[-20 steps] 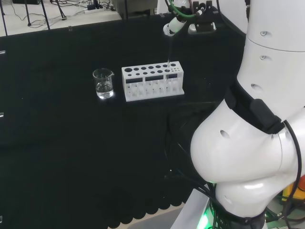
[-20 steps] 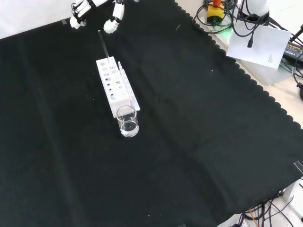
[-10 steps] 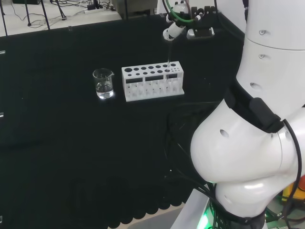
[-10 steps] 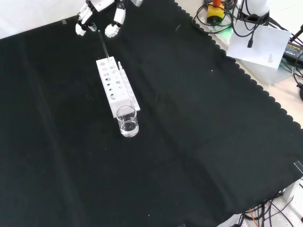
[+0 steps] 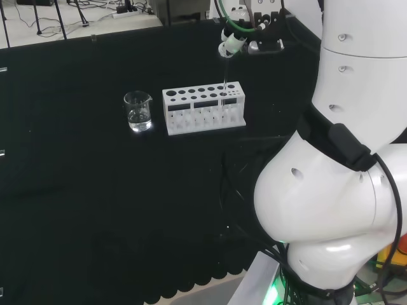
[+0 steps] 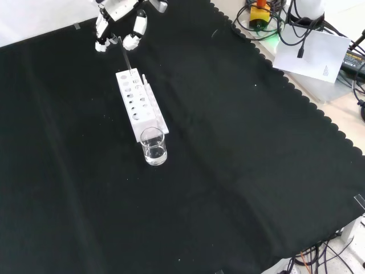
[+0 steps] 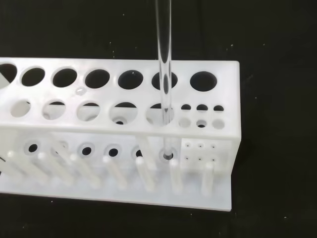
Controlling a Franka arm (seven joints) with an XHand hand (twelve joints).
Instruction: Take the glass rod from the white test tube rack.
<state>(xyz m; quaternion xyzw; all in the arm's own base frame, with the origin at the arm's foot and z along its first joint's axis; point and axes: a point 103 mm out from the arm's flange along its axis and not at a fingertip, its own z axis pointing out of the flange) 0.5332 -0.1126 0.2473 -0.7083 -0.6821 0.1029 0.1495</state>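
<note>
No writing legible. White test tube rack (image 5: pixel 204 110) holds the glass rod (image 7: pixel 164 74) upright in a hole nr one end. Beaker (image 6: pixel 154 146) w/ clear liquid beside rack. Hand (image 6: pixel 118 25) above, fingers bracketing rod top; can't tell if gripping.

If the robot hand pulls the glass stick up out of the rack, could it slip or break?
The glass rod looks smooth and thin, so it may slip. It stands upright in the white test tube rack, so a straight lift probably clears it; a sideways tug might snap it.
</note>
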